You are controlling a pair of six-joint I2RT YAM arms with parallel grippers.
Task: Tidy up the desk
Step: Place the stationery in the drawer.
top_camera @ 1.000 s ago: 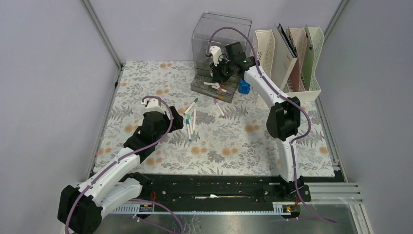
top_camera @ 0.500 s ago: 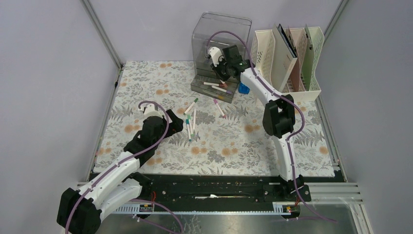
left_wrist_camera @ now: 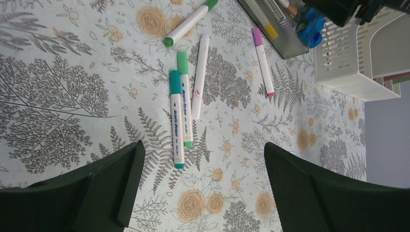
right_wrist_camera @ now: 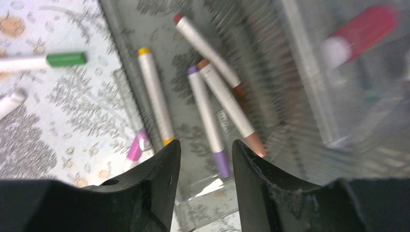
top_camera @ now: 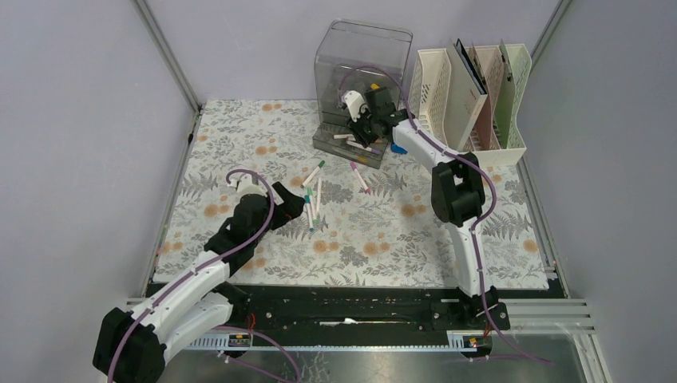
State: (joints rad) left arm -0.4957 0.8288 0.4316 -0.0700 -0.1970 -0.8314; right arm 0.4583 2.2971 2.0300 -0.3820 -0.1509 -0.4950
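Desk part-sorted: four markers in, five out.
Under my right claw (right_wrist_camera: 205,147), spread a little and empty, the tray (right_wrist_camera: 159,29) holds four markers (right_wrist_camera: 154,96); a red blur (right_wrist_camera: 367,24) in the clear box (top_camera: 363,56) beyond it I can't make out. Just ahead of my left claw (left_wrist_camera: 203,150), spread wide and holding nothing, five loose markers (left_wrist_camera: 176,118) lie on the desk (top_camera: 399,239), which runs beneath both claws. By my reckoning those five are what is left.

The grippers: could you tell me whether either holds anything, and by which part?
Nothing is held. The left gripper is open above loose markers on the desk; the right gripper is open over markers in the clear tray.
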